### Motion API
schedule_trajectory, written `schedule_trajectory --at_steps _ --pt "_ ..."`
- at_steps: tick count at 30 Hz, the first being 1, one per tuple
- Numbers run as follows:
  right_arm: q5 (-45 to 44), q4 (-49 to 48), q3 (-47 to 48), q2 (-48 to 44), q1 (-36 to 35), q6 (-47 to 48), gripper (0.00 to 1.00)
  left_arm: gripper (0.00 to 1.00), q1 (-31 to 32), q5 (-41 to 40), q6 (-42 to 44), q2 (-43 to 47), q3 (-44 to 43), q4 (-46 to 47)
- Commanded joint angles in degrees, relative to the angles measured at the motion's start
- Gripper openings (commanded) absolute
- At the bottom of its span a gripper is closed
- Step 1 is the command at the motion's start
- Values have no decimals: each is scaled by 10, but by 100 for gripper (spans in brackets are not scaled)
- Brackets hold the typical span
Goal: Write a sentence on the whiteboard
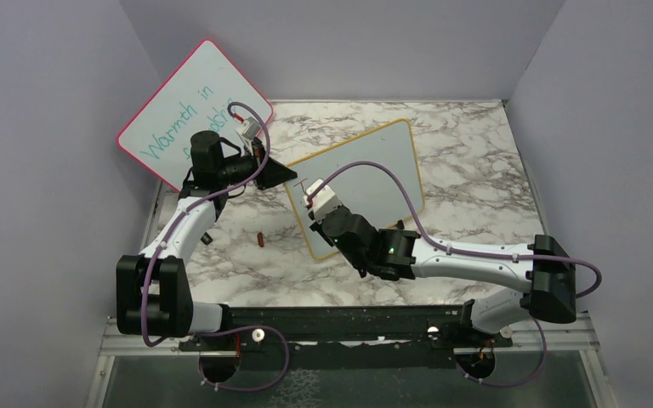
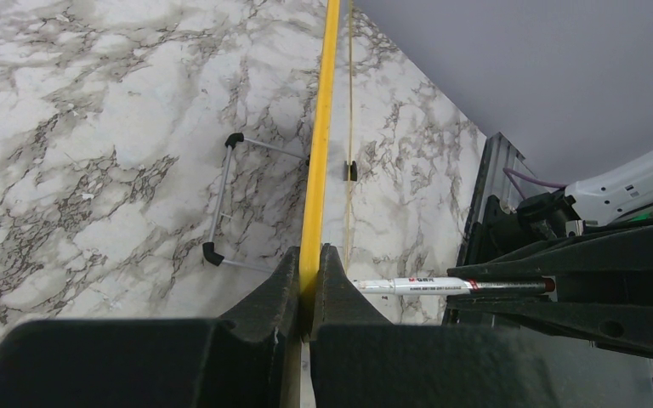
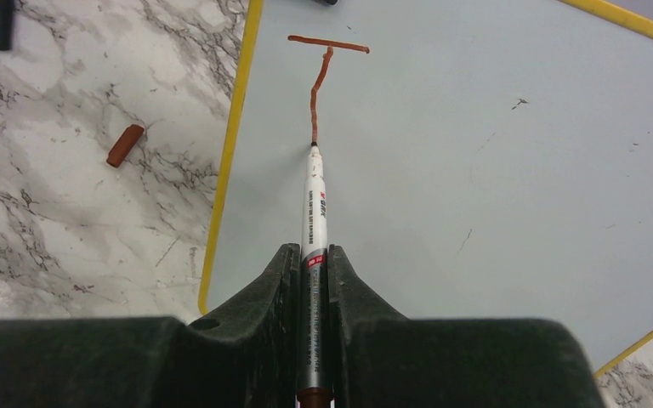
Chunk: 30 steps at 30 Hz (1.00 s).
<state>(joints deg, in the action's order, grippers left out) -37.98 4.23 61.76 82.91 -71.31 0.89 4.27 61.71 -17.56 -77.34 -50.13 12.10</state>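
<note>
Left hand is clamped shut on the yellow frame edge of the whiteboard — the board sits mid-surface between the two arms, with a pink-framed board back left. Right hand is closed tight on a marker, tip touching the board. The sentence is only a red-brown "T" — red-brown cap lies on the marble beside the frame.

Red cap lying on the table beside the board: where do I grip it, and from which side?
Probably the middle of the cap, from straight above, jaws across its narrow width: it lies flat on its side, apart from the whiteboard.
</note>
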Motion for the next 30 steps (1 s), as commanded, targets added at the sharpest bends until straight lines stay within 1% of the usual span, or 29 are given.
schedule_trajectory --at_steps 1,11,17,18,22,30 --pt "10 18 -9 -15 -1 -15 0 0 1 -6 36 -14 1 -22" --pt "-8 -50 -34 -59 -1 -15 1 0 1 -6 36 -15 2 -23" --pt "-36 -75 -41 -52 -1 -14 0 0 1 -6 36 -15 1 -22" --pt "-39 -78 -40 -50 -1 0 1 0 1 -6 36 -15 2 -22" --pt "-47 -84 -34 -39 0 8 1 0 1 -6 36 -17 2 -23" --pt "-43 -85 -30 -23 4 6 1 0 1 -4 36 -17 1 -23"
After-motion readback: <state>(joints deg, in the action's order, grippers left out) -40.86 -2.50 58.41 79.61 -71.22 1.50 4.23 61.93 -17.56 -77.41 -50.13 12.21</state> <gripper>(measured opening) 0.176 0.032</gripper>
